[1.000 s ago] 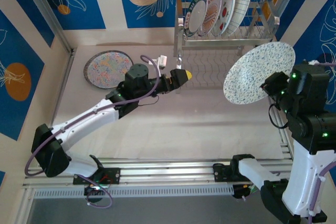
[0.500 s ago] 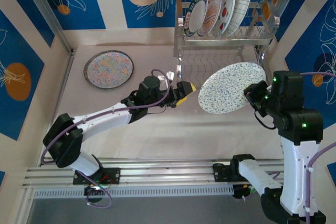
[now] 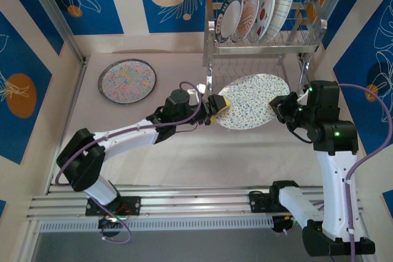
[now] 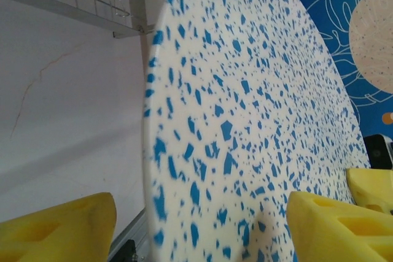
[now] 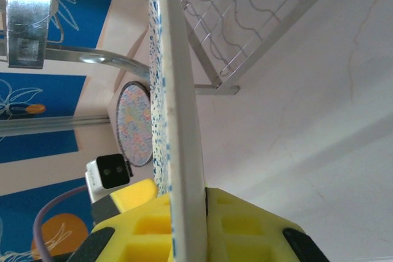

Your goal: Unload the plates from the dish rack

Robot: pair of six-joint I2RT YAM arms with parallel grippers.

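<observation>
Pads (image 5: 245, 225) of the right gripper (image 5: 184, 210) are clenched on the right rim of the speckled plate (image 3: 250, 101), carrying its whole weight by a thin edge. The left gripper (image 4: 202, 219) stands released, one jaw on each side of the plate's left rim, gripping nothing. If the right grip lets go before the left bites, I reckon the plate drops to the table (image 3: 202, 145). A lopsided bite could also twist it loose or knock it against the dish rack (image 3: 307, 40) just beyond. The plate hangs tilted between both grippers, near of the rack's lower shelf. Four more plates (image 3: 249, 13) stand upright on the upper shelf, and a floral plate (image 3: 127, 81) lies flat far left.
</observation>
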